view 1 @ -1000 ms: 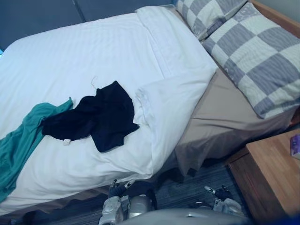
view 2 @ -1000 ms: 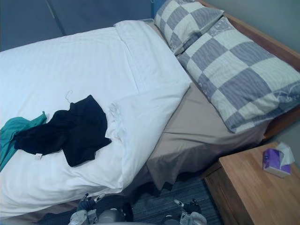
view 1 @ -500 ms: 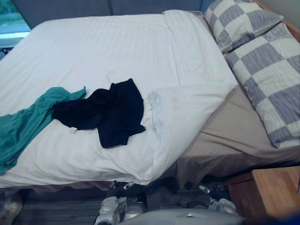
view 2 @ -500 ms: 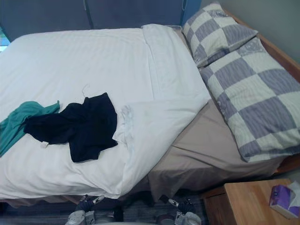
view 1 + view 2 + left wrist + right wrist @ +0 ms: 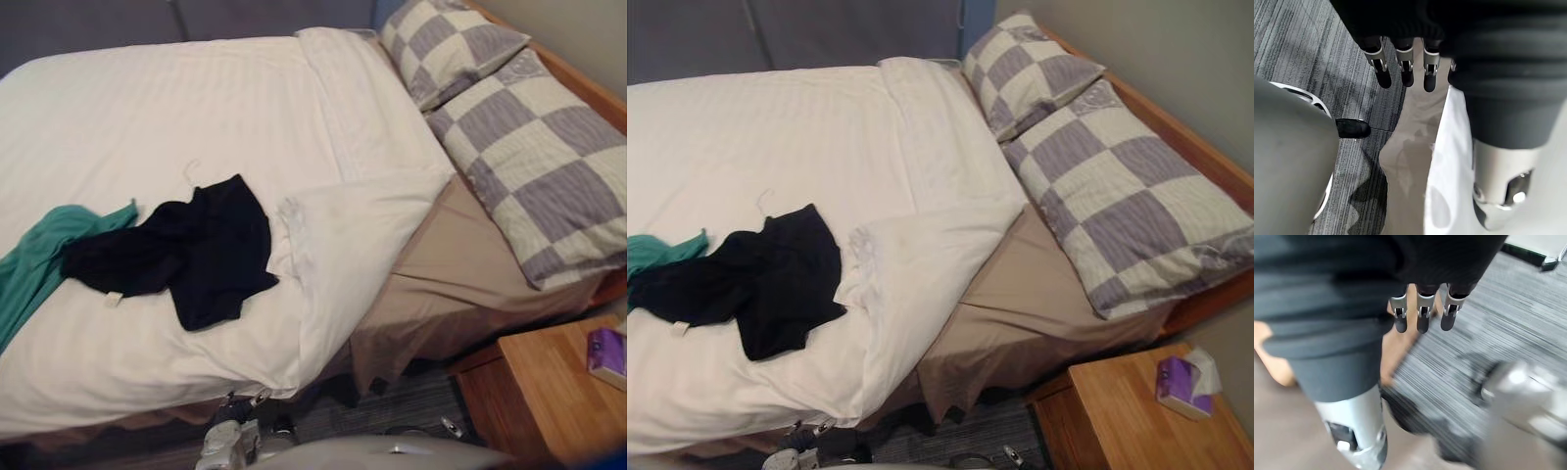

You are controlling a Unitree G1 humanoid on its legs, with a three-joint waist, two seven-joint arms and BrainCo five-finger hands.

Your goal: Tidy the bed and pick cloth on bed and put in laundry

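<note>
On the duvet (image 5: 176, 108), black cloth (image 5: 201, 245); well apart, slack-fingered left hand (image 5: 1404, 63), right hand (image 5: 1422, 316)

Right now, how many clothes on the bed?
2: black garment on the white duvet; teal garment against its left end, cut off by the frame. Others may be hidden.

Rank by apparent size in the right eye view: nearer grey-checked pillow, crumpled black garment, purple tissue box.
Largest: nearer grey-checked pillow
Then: crumpled black garment
Smallest: purple tissue box
</note>
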